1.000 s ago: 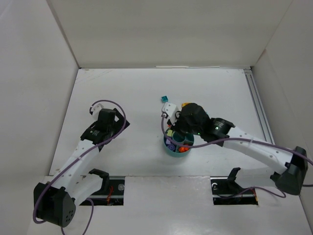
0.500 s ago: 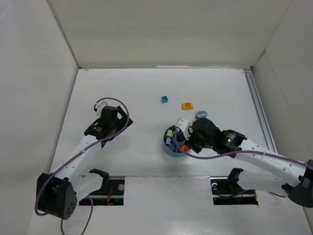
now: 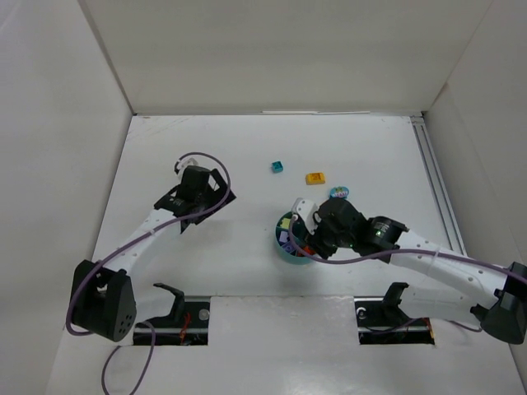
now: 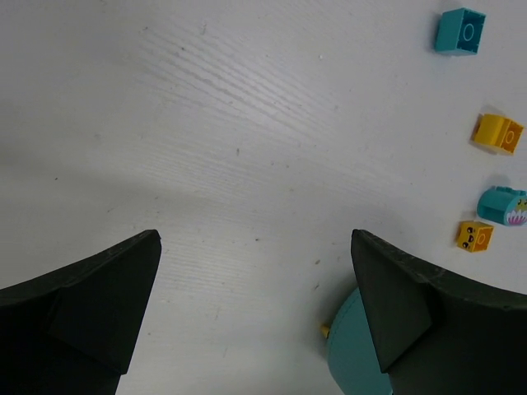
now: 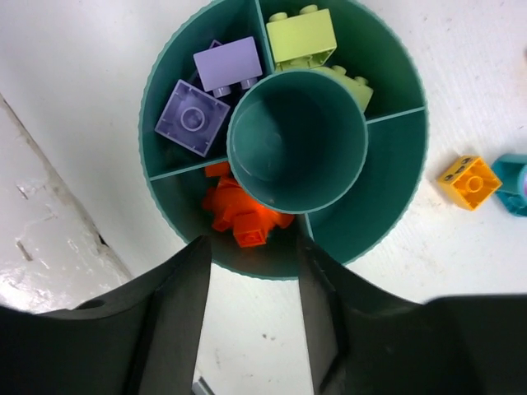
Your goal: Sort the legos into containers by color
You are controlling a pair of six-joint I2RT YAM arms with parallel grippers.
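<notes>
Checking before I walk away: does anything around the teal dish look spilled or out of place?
Nothing stands out. The dish sits upright; purple bricks, lime bricks and orange bricks each sit in their own wedge. A teal brick, yellow brick, teal rounded piece and small faced brick lie outside it, unsorted.

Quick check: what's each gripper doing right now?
Left gripper: open, jaws wide, holding nothing.
Right gripper: open, jaws apart over the dish, holding nothing.
</notes>
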